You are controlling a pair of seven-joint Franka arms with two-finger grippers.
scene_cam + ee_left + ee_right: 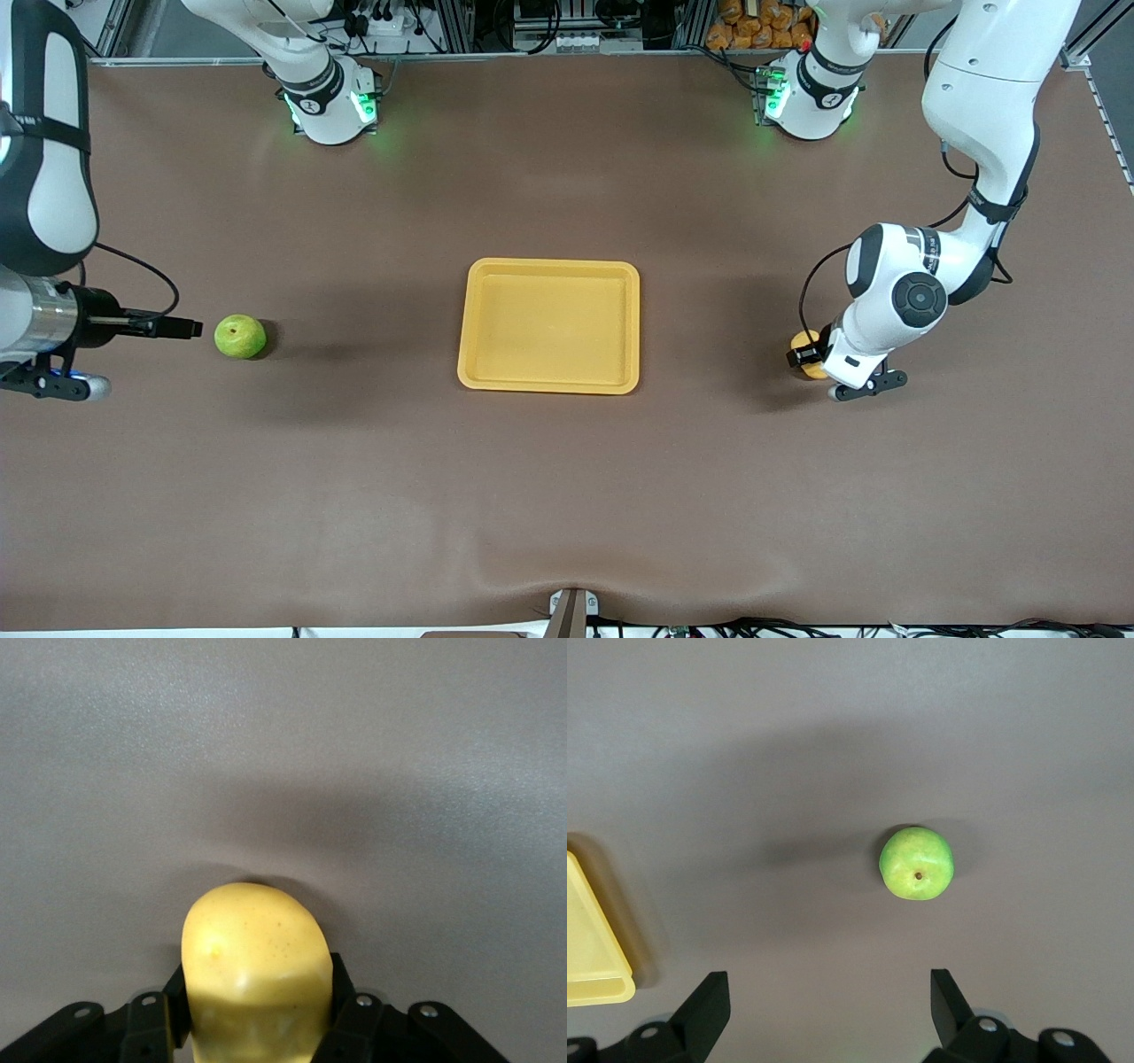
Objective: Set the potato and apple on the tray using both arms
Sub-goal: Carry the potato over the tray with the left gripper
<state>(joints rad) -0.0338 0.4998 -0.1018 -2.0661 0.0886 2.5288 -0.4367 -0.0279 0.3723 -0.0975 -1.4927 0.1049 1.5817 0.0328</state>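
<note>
High front camera overlooks the table [567, 496]; wrist cameras seemingly face downward.

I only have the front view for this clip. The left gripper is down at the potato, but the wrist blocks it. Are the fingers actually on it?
Observer: Yes. In the left wrist view the left gripper has its fingers pressed against both sides of the potato.
Operator: And the right gripper, open or shut?
Observer: Open. The right wrist view shows the right gripper with its fingers spread wide and nothing between them.
Operator: Is it lined up with the apple?
Observer: Roughly. The apple sits on the table ahead of the gap, closer to one finger, untouched.
Operator: Anything on the tray?
Observer: Only a corner of the tray shows there, and it is bare.
</note>
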